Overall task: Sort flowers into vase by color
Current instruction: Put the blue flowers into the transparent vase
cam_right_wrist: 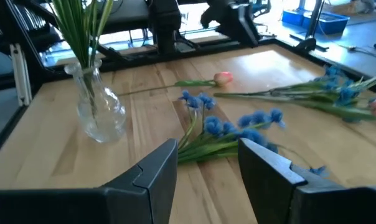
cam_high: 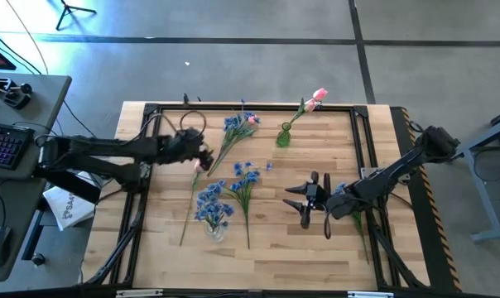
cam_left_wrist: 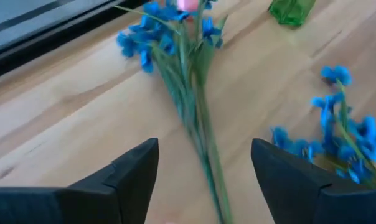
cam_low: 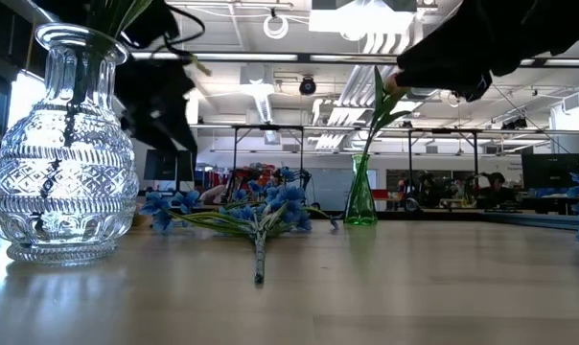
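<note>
Sorting so far: a clear vase (cam_high: 214, 229) near the front of the bench (cam_high: 316, 248) holds blue flowers (cam_high: 212, 205); a green vase (cam_high: 283, 136) near the far edge holds a pink tulip (cam_high: 318, 98).
Left pincer (cam_high: 202, 159): its fingers stand wide apart with nothing between them, hovering over the left half of the bench, close above the loose stems.
Pink tulip on the bench (cam_high: 198, 166): it lies just below the left pincer in the high view, head at the pincer, thin stem (cam_high: 188, 209) running toward the front edge past the clear vase.
Blue spray by the left pincer (cam_left_wrist: 175, 37): in the left wrist view its stems pass straight between the two fingers, blossoms ahead, so the long axis runs along the pincer's reach and not across the gap.
Right pincer (cam_high: 308, 201): fingers parted, empty, waiting over the right-centre of the bench.
Middle blue spray (cam_right_wrist: 238, 124): lies just ahead of the right pincer, between it and the clear vase.
Nearer arm: the left one, for the loose tulip and the far blue spray.
Hard to tell: the left wrist view is smeared, and a pink blur at its top edge may be a second tulip head among the blue; the low view cuts off the tops of the clear vase's flowers.
</note>
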You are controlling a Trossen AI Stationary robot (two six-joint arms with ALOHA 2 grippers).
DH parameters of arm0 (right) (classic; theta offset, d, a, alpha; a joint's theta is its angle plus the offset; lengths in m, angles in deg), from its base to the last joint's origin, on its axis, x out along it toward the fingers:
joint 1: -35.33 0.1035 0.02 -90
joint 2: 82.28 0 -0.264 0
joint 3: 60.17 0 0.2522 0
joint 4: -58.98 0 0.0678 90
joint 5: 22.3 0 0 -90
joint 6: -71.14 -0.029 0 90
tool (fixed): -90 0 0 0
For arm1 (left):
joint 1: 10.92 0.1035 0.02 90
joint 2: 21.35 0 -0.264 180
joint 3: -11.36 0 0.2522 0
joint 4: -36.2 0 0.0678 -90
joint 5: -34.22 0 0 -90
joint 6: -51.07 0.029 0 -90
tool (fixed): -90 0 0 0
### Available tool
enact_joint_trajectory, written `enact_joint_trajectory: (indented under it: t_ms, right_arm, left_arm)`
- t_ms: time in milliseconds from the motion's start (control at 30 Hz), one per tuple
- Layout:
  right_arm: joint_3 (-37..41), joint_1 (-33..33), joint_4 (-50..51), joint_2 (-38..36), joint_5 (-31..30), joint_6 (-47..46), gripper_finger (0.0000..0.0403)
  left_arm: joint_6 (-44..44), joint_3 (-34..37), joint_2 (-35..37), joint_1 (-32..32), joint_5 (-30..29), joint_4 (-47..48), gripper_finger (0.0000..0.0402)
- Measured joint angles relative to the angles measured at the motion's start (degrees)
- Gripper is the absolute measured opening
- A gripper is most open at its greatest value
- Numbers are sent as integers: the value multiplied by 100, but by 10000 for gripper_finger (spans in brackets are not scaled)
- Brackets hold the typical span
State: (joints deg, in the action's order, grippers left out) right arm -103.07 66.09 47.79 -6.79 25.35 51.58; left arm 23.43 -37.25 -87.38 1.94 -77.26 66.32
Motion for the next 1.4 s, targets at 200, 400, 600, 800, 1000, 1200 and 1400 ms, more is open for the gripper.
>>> enact_joint_trajectory:
  t_ms: [200, 400, 600, 800, 1000, 1200, 1400]
  right_arm:
    - [0, -1, -48, 379, 27, -243, 165]
    - [0, 0, -363, 559, 50, -246, 165]
    - [0, 0, -386, 559, 66, -250, 165]
    - [0, -1, -447, 559, 70, -250, 165]
    - [0, -2, -485, 559, 74, -250, 165]
    - [0, 0, -575, 557, 76, -250, 165]
    - [0, -2, -660, 557, 60, -222, 165]
  left_arm:
    - [409, 0, -1306, 440, 321, -1301, 239]
    - [433, -235, -2302, 614, 514, -1547, 223]
    - [597, -497, -2929, 711, 101, -1517, 189]
    - [874, -702, -3213, 875, 215, -1505, 121]
    - [1050, -714, -3137, 1030, 419, -1353, 13]
    - [1408, -699, -2060, 972, -94, -726, 4]
    - [1987, -697, -26, 453, -520, -462, 2]
